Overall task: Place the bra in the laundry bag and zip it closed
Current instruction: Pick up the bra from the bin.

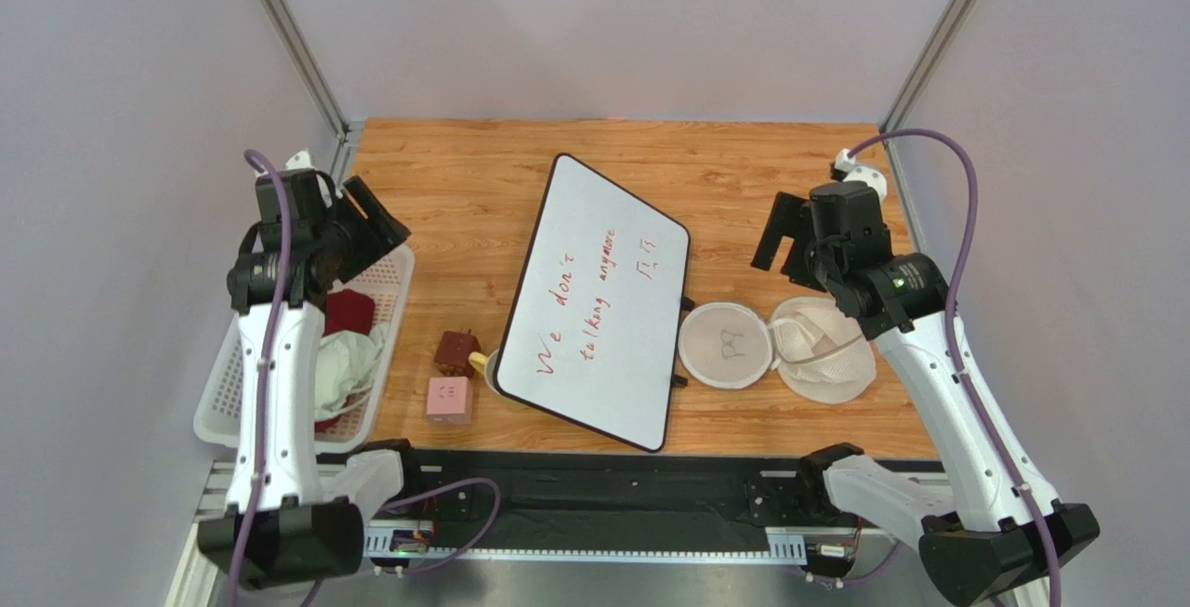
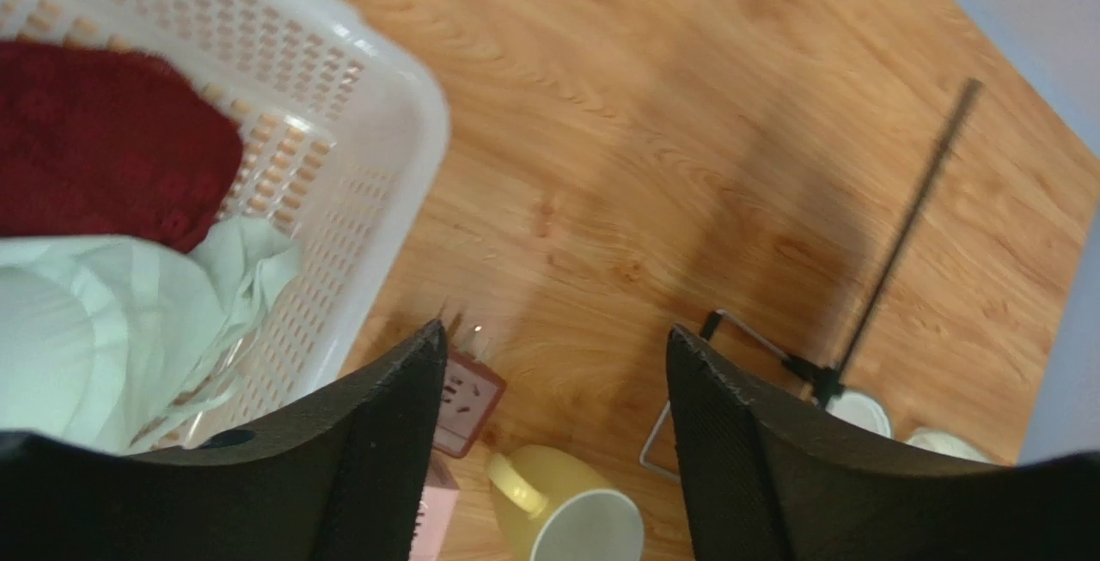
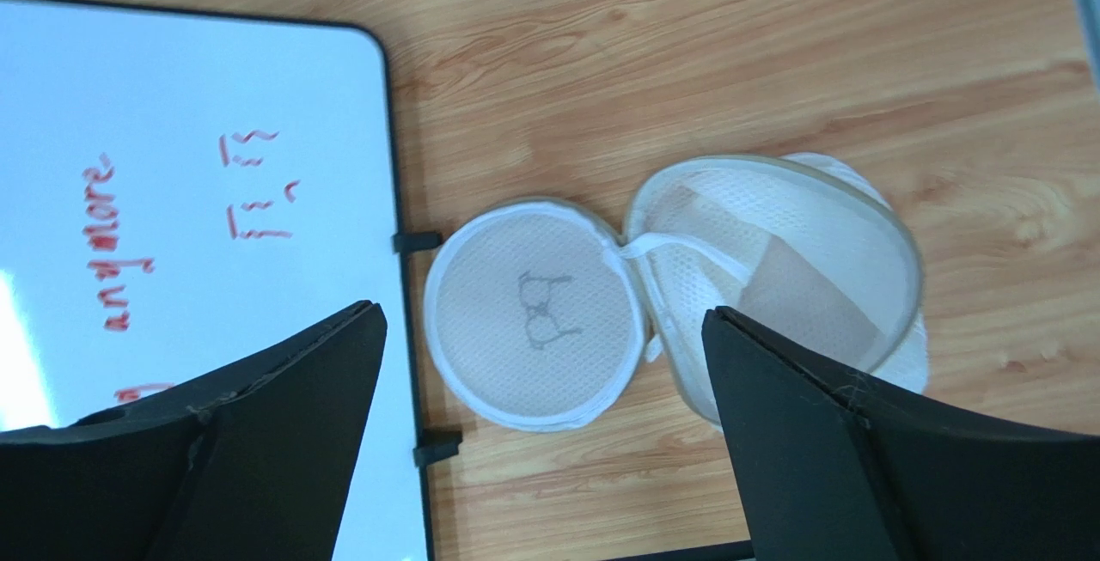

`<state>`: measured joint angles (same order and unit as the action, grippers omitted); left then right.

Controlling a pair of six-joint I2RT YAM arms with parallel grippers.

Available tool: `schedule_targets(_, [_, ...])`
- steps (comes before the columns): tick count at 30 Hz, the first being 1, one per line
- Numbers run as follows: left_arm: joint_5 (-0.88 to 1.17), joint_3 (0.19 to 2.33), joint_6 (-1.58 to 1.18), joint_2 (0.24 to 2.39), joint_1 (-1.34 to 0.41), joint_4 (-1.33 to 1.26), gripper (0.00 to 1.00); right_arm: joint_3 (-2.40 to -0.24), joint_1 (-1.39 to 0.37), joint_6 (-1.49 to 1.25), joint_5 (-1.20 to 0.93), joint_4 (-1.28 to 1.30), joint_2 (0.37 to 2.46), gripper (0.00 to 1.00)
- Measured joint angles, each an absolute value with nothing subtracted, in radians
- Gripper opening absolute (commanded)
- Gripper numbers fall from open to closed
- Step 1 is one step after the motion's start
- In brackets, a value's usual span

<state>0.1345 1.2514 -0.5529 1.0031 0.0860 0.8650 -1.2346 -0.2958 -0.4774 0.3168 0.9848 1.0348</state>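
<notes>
left gripper [image 2: 555,337] stands spread with nothing between its fingers, hovering above bare wood to the left of the whiteboard [image 1: 594,300], beside the white basket [image 2: 387,84]. right gripper [image 3: 542,316] is spread wide and also holds nothing, hanging over the laundry bag [image 3: 775,278], which lies just right of the whiteboard.

the bra [image 2: 103,142] sits inside the basket, left of the whiteboard and well apart from the bag, a pale crumpled bundle touching a dark red cloth.

only the top view shows both arms at once, plus a small pink box [image 1: 450,398] by the whiteboard's lower left corner. the left wrist view gives the basket's perforated wall close up and a yellow mug [image 2: 568,516] below the fingers. the right wrist view shows the bag unzipped – its mesh body gaping, the disc lid [image 3: 533,316] flipped flat toward the whiteboard and joined at one edge.

the whiteboard reads, in red marker, "we don't talking anymore" and a few marks beside it that i cannot read. the lid bears a small dark bra outline.
</notes>
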Motion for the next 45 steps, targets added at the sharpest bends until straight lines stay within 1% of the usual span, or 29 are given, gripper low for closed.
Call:
schedule_targets(3, [0.129,1.227,-0.577,1.103,0.187,0.897,0.66,-1.235,-0.326,-0.461,0.242,0.963,1.059,1.0])
schedule_targets(5, [0.083,1.199,-0.603,1.147,0.21,0.932,0.67,-1.235,-0.328,-0.452,0.178,0.945,1.091,1.0])
schedule_targets(8, [-0.019,1.186,-0.664,1.173,0.215,1.026,0.68,-1.259,-0.334,-0.45,0.097,0.958,1.166,1.0])
schedule_targets(10, [-0.099,1.192,-0.714,1.173,0.216,1.086,0.7,-1.308,-0.354,-0.446,0.068,0.991,1.233,1.0])
schedule_targets(13, [-0.235,1.209,-0.794,1.19,0.216,1.2,0.7,-1.364,-0.395,-0.432,0.059,1.023,1.299,1.0])
schedule_targets(15, [-0.304,1.187,-0.813,1.194,0.218,1.222,0.7,-1.38,-0.41,-0.425,0.042,1.037,1.314,1.0])
schedule_targets(17, [-0.345,1.144,-0.816,1.193,0.22,1.233,0.74,-1.385,-0.412,-0.416,0.014,1.041,1.316,1.0])
schedule_targets(19, [-0.375,1.094,-0.804,1.19,0.221,1.226,0.74,-1.392,-0.412,-0.406,-0.012,1.043,1.32,1.0])
schedule_targets(23, [-0.425,1.01,-0.786,1.19,0.227,1.217,0.75,-1.424,-0.413,-0.387,-0.041,1.041,1.349,1.0])
schedule_targets(24, [-0.433,1.0,-0.779,1.192,0.229,1.213,0.73,-1.427,-0.415,-0.386,-0.045,1.04,1.353,1.0])
schedule_targets(25, [-0.438,0.993,-0.774,1.193,0.23,1.203,0.67,-1.427,-0.417,-0.386,-0.05,1.039,1.354,1.0])
schedule_targets(27, [-0.45,0.981,-0.758,1.21,0.236,1.18,0.63,-1.425,-0.418,-0.387,-0.07,1.04,1.355,1.0])
schedule_targets(33, [-0.478,0.973,-0.693,1.323,0.258,1.096,0.66,-1.444,-0.419,-0.387,-0.1,1.043,1.368,1.0])
schedule_targets(35, [-0.479,0.97,-0.675,1.343,0.26,1.065,0.65,-1.452,-0.419,-0.388,-0.107,1.042,1.375,1.0])
schedule_targets(36, [-0.479,0.97,-0.67,1.351,0.26,1.054,0.62,-1.454,-0.419,-0.388,-0.109,1.042,1.377,1.0])
schedule_targets(39, [-0.48,0.97,-0.651,1.387,0.265,1.014,0.57,-1.458,-0.419,-0.393,-0.117,1.045,1.383,1.0])
schedule_targets(41, [-0.48,0.97,-0.646,1.419,0.267,0.999,0.57,-1.465,-0.419,-0.396,-0.119,1.05,1.39,1.0])
schedule_targets(42, [-0.479,0.97,-0.646,1.431,0.268,0.997,0.58,-1.468,-0.419,-0.397,-0.12,1.051,1.391,1.0])
schedule_targets(44, [-0.476,0.966,-0.649,1.445,0.269,0.996,0.63,-1.475,-0.419,-0.401,-0.121,1.056,1.391,1.0])
schedule_targets(45, [-0.473,0.962,-0.653,1.446,0.269,0.997,0.67,-1.481,-0.419,-0.403,-0.122,1.058,1.391,1.0])
